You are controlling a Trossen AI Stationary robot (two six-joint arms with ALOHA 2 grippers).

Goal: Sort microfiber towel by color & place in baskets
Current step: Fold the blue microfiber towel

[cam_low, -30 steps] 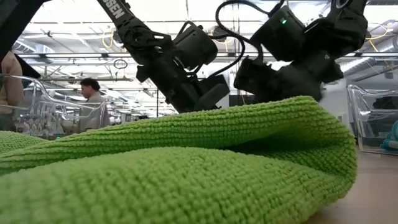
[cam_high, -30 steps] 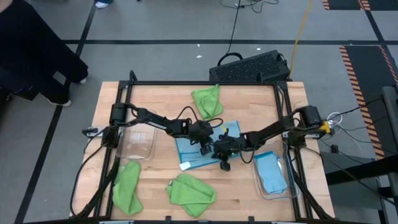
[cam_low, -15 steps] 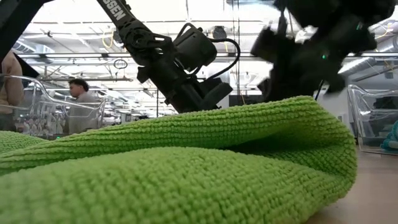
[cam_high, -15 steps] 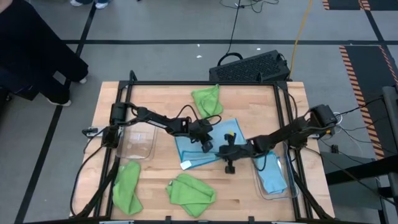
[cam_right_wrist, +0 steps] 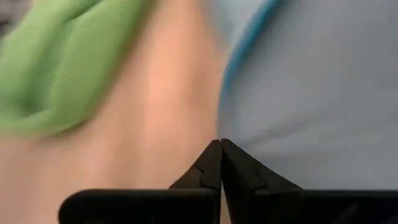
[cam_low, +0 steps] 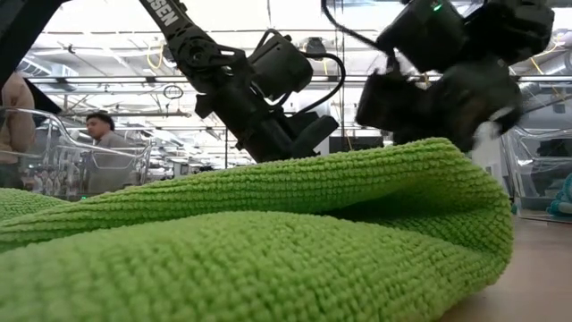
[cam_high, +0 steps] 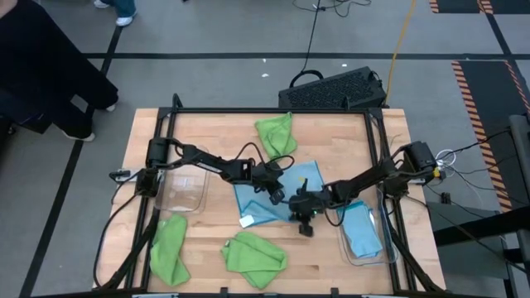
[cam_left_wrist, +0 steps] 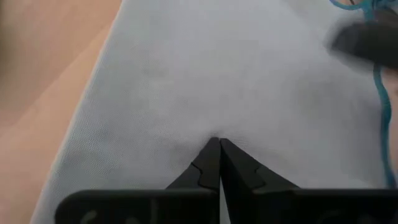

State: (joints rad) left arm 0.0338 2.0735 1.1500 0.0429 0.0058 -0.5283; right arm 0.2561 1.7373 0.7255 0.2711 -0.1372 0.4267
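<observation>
Both claws are closed tight, tips meeting. Left gripper (cam_high: 276, 192) presses down on the light blue towel (cam_high: 267, 201) at the table's centre; from my wrist I see the fingertips (cam_left_wrist: 217, 155) touching the cloth, which puckers a little around them, though I cannot tell whether any fabric is really pinched between them. Right gripper (cam_high: 303, 217) hangs shut at that towel's four o'clock edge, seemingly with nothing in it, over bare wood between blue cloth and a green one.

That blue towel lies spread flat, a small white tag (cam_high: 247, 220) at its seven o'clock corner. At three o'clock on the table the right-hand basket (cam_high: 383, 251) holds blue cloth (cam_high: 363, 233) already; I cannot count how many layers. At nine o'clock the left-hand basket (cam_high: 199, 199) looks to have nothing in it.

Three green towels are out on the wood: one (cam_high: 277, 134) at twelve o'clock, one (cam_high: 253, 258) at six, one (cam_high: 168, 247) at about eight, just below the left-hand basket.

My reckoning: the blue sorting is partly done, with this centre towel left to carry right. All the green work is ahead, presumably into the left-hand basket. So well under half is finished.
</observation>
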